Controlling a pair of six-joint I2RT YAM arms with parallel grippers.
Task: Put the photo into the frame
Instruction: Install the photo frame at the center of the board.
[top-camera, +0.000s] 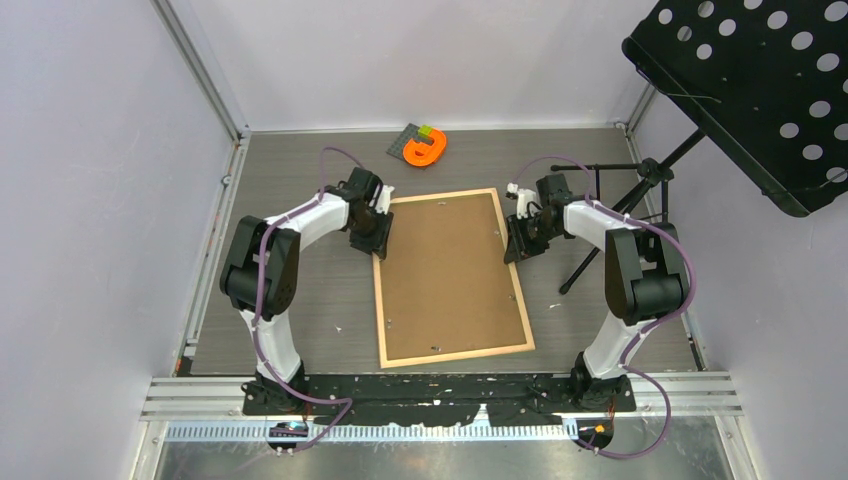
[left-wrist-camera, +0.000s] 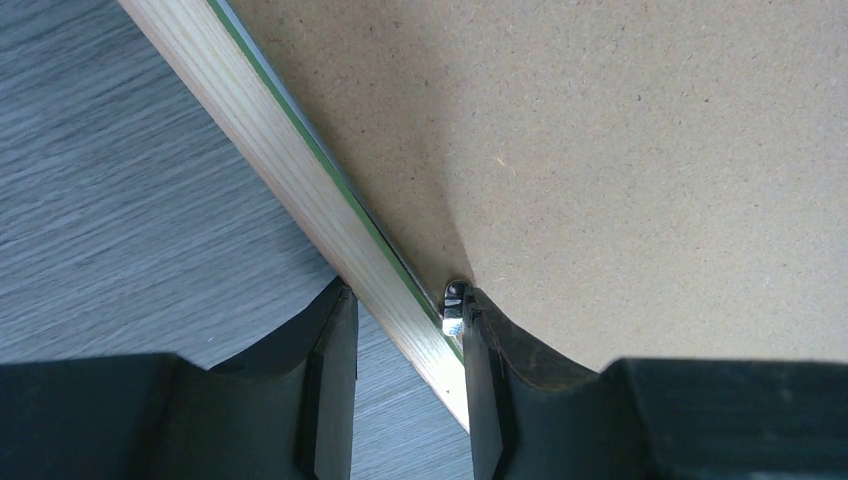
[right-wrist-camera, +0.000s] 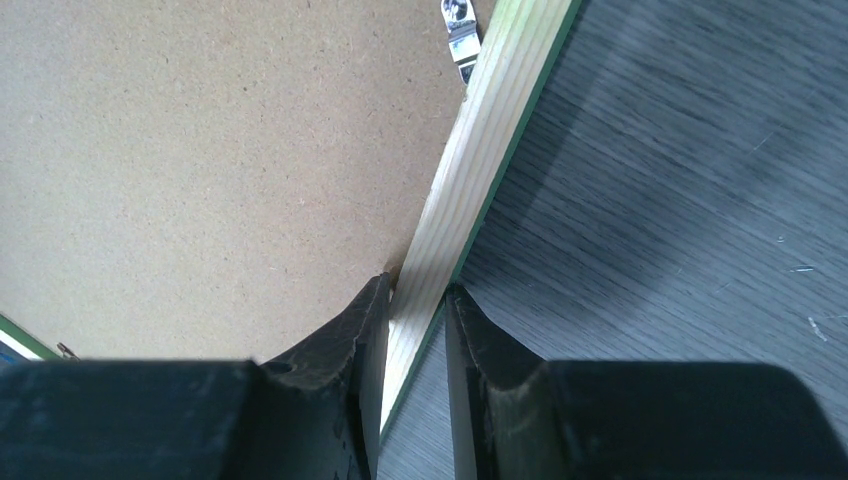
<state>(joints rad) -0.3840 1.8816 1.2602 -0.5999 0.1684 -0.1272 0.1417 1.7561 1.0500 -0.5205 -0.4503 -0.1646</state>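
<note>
Frame (top-camera: 457, 354), one, backing board (top-camera: 450, 275), one, left jaws and right jaws clamped on opposite rails

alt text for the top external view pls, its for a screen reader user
A pale wood frame lies flat on a grey table, filled by a brown backing board, with the left gripper and right gripper each pinching one long rail. An orange object sits at the far edge, and a black perforated music stand overhangs the right.
</note>
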